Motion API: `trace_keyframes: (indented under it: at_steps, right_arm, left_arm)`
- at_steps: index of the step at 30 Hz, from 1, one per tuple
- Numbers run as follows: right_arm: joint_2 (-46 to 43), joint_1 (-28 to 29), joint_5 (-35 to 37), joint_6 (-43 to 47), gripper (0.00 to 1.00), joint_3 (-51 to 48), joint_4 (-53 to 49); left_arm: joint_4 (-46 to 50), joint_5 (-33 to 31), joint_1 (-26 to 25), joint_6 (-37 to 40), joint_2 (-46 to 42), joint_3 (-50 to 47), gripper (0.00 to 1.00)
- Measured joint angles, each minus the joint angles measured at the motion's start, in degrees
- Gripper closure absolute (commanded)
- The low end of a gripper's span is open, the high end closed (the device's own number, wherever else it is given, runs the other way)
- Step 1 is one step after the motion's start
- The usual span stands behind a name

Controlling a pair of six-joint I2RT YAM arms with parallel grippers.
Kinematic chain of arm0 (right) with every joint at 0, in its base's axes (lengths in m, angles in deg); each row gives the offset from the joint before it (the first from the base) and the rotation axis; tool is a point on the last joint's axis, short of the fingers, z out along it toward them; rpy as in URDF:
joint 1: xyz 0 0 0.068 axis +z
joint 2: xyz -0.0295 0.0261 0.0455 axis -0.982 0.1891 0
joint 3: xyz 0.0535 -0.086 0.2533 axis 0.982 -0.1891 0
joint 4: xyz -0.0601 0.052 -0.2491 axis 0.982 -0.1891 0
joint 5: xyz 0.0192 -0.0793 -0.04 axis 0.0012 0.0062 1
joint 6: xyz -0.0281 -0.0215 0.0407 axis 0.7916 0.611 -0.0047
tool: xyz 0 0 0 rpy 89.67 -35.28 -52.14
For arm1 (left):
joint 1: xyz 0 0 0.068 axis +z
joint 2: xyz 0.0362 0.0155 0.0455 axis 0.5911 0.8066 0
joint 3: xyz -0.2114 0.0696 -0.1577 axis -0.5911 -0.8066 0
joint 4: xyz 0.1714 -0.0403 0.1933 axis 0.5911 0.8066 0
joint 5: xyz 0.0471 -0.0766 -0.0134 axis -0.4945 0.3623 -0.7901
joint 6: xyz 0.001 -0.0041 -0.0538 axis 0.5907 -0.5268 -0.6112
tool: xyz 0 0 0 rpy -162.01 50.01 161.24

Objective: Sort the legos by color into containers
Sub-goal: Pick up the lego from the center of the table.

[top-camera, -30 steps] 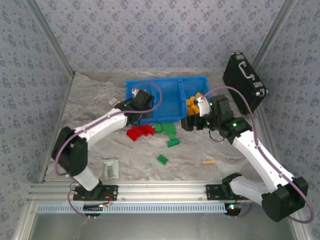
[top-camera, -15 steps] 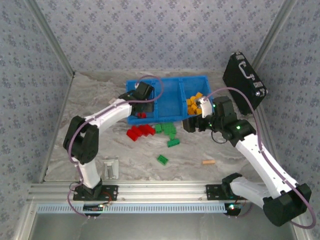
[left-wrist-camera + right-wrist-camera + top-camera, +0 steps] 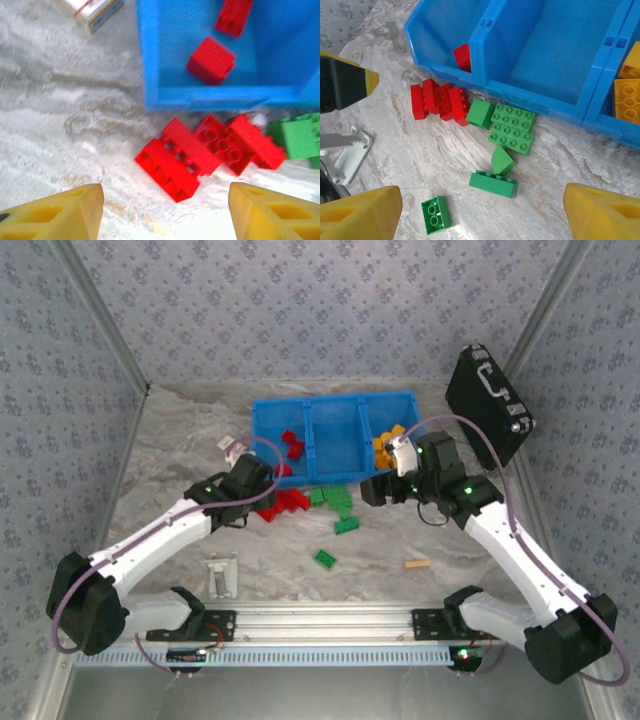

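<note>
Three red legos point(image 3: 211, 60) in left bin point(image 3: 148, 50), orange legos point(image 3: 627, 97) in right bin point(image 3: 612, 129). Red pile point(image 3: 200, 152) and green legos point(image 3: 512, 127) on table point(image 3: 420, 165) just before the bins. Left gripper point(image 3: 165, 220) fingers apart, empty, above red pile. Right gripper point(image 3: 482, 220) fingers apart, empty, above green legos.

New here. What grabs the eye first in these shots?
A bright blue three-bin tray at the far middle: red bricks in its left bin, orange-yellow bricks in its right. Just in front of it, loose red pieces and green bricks lie on the marbled top; a black case leans at the far right.
</note>
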Motion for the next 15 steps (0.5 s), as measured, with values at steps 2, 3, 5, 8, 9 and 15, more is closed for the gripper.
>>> trace_keyframes:
  at_steps: [2, 3, 5, 8, 9, 15]
  right_arm:
    - [1.0, 0.9, 0.0, 0.0, 0.14, 0.8, 0.1]
    - [1.4, 1.4, 0.0, 0.0, 0.14, 1.2, 0.2]
    - [2.1, 2.6, 0.0, 0.0, 0.14, 1.9, 0.4]
    - [2.6, 4.4, 0.0, 0.0, 0.14, 2.4, 0.4]
    - [2.7, 4.9, 0.1, 0.0, 0.14, 2.4, 0.4]
    - [3.4, 5.8, 1.2, 0.0, 0.14, 3.0, 0.4]
  left_arm:
    - [-0.5, -0.1, 0.0, -0.6, 0.1, -2.1, 0.02]
    - [-1.1, -0.2, 0.0, -0.4, 0.1, -3.1, 0.0]
    - [-2.4, -0.2, 0.0, -0.1, 0.6, -4.8, 0.0]
    - [-4.7, -0.1, 0.0, 0.5, 2.1, -6.1, 0.0]
    - [-5.7, 0.0, 0.0, 0.9, 2.4, -6.5, 0.0]
    - [-10.0, 1.2, 0.0, 5.2, 4.4, -7.1, 0.0]
